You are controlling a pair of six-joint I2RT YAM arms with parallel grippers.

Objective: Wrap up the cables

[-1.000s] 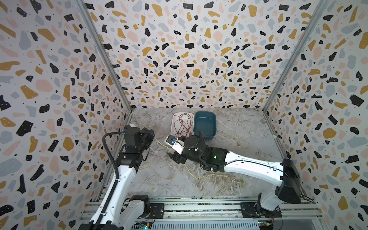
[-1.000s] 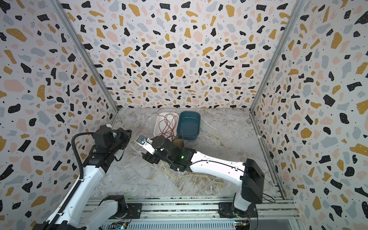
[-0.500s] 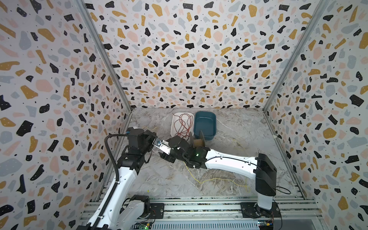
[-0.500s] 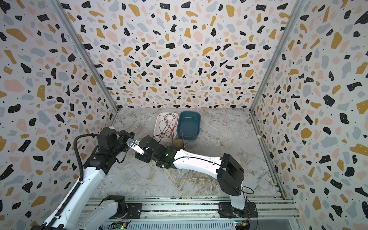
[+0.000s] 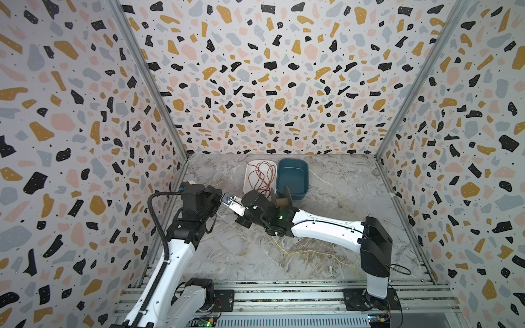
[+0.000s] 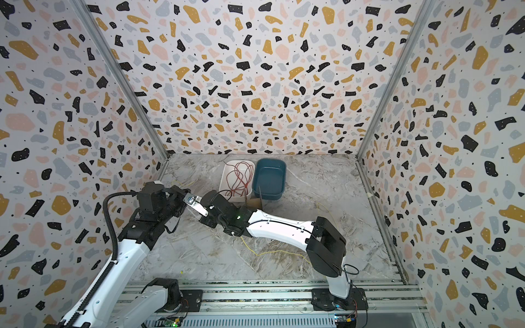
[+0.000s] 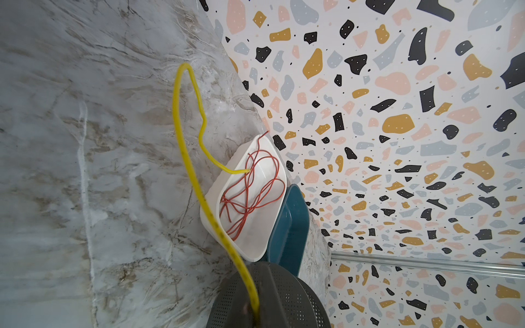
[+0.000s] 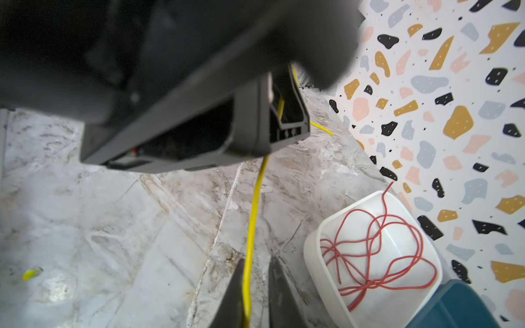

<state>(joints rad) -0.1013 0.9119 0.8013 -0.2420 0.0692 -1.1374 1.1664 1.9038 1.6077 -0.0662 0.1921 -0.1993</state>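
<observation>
Now, on the marble table (image 5: 227, 255), near the blue bin (image 5: 292, 177) and the white tray (image 5: 250, 170) holding the dark red cable (image 8: 368, 283), the left gripper (image 7: 254, 308) is clamped on the yellow cable (image 8: 255, 198), which runs on between the right gripper's (image 8: 257, 265) 2 narrowly parted fingers (image 8: 233, 295), pinched or not I cannot tell.

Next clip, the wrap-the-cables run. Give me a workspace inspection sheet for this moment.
Surface: marble-look tabletop, no spills seen.
Job's things: yellow cable trailing over the tabletop; red cable loose in the white tray.
Clutter: blue tub, cardboard spool beside it, small yellow scrap.
Grippers: left gripper shut on the yellow cable; right gripper straddles it with narrow jaws, grip unclear.
Cables: black corrugated hose along the left arm.
Surroundings: terrazzo-print walls on three sides.
</observation>
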